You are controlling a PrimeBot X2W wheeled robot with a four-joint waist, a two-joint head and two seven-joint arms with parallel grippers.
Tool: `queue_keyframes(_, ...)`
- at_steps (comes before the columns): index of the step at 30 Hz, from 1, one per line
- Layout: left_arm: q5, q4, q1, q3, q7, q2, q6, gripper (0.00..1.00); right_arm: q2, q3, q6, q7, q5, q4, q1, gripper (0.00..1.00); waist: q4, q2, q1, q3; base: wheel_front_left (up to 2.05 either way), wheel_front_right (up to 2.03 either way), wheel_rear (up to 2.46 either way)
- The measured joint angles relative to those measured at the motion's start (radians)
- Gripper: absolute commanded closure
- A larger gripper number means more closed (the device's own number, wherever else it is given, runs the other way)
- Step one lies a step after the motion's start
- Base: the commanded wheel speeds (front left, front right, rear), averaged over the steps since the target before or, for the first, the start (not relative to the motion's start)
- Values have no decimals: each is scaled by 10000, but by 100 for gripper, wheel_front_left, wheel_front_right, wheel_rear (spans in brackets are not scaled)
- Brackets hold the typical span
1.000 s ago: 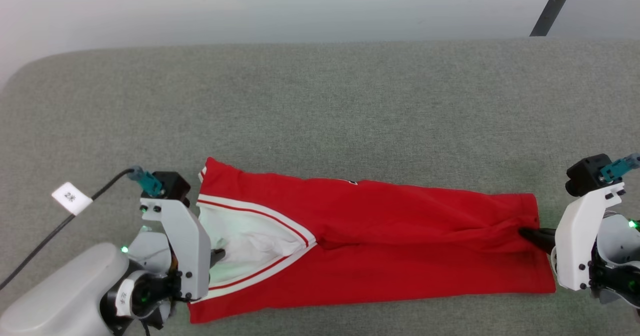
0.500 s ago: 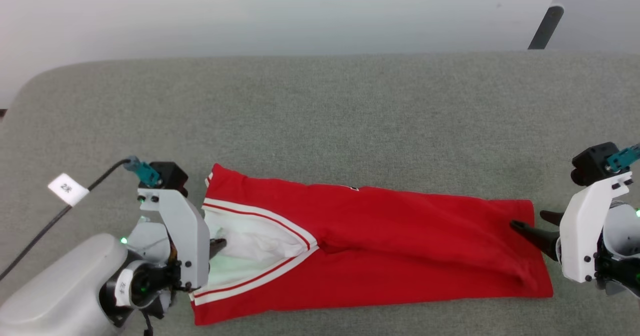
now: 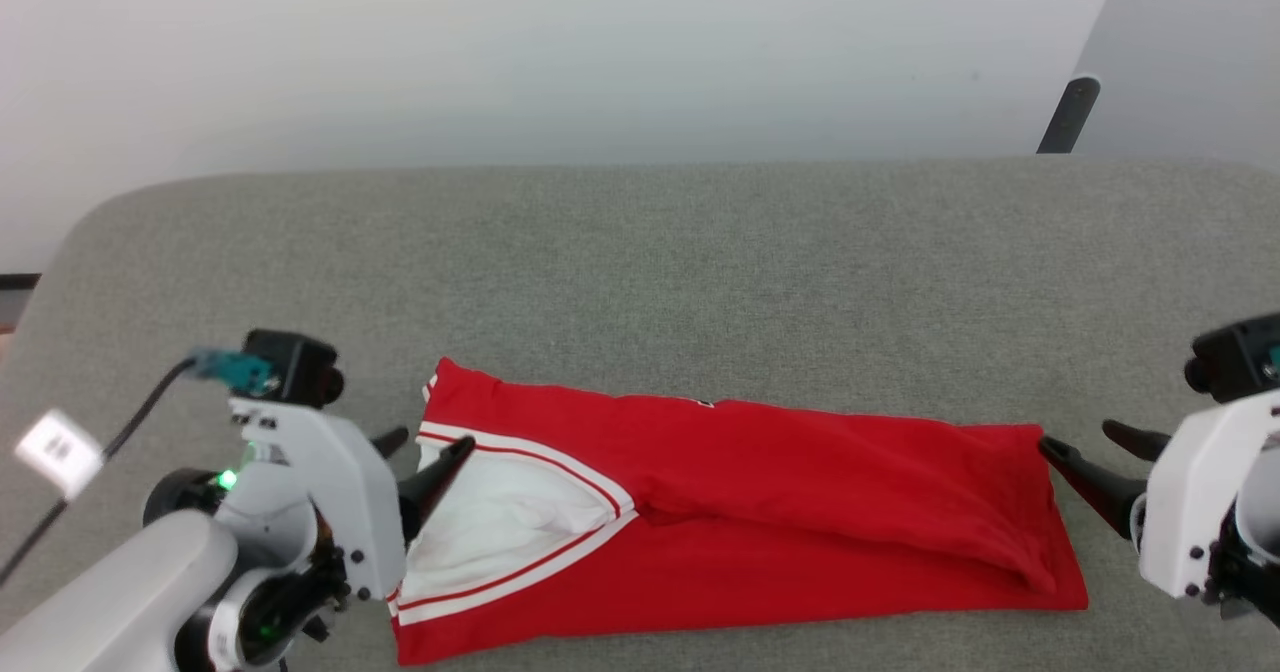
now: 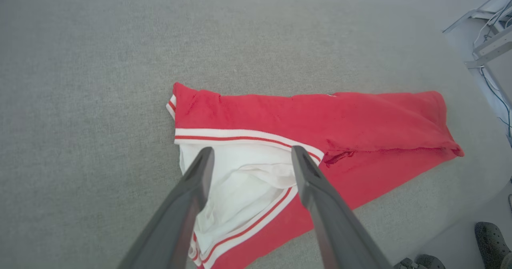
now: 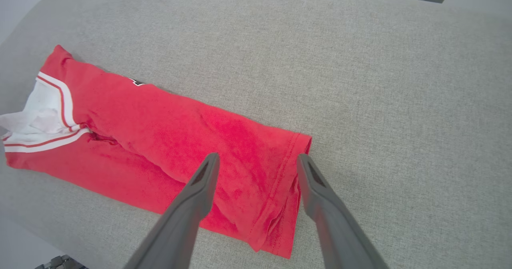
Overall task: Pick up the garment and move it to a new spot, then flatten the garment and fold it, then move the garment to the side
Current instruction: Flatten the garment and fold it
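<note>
The garment (image 3: 760, 512) is a red shirt folded into a long strip, lying flat on the grey fabric surface (image 3: 640, 252) near its front edge. Its white sleeve with striped trim (image 3: 500, 522) shows at the left end. My left gripper (image 3: 432, 442) hovers open at that sleeve end with nothing between its fingers; in the left wrist view the gripper (image 4: 252, 151) is over the white sleeve (image 4: 240, 181). My right gripper (image 3: 1078, 437) stands open just off the hem end. In the right wrist view the gripper (image 5: 258, 157) frames the hem of the garment (image 5: 160, 129).
A black cable with a white tag (image 3: 55, 447) trails from the left wrist. A dark post (image 3: 1065, 112) stands behind the back right edge. Beyond the surface's edge, floor and a dark shoe (image 4: 490, 237) show. Bare grey surface lies behind the garment.
Both grippers have opened and let go of the garment's ends, then drawn back off it. The garment lies where it was laid. The head camera has tilted up.
</note>
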Motion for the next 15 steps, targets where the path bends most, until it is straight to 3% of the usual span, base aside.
queue_keyframes(5, 600, -174, 581, 489, -2056, 88, -297, 0, 238, -493, 0, -138, -182, -207, 628, 0, 21, 0, 0, -106, 0, 0, 0)
queue_keyframes(15, 1379, 150, 1888, 1475, -5743, 15, -303, 0, 583, -1392, 0, 25, -558, -330, 1256, 0, 134, 0, 0, 6, 0, 0, 0)
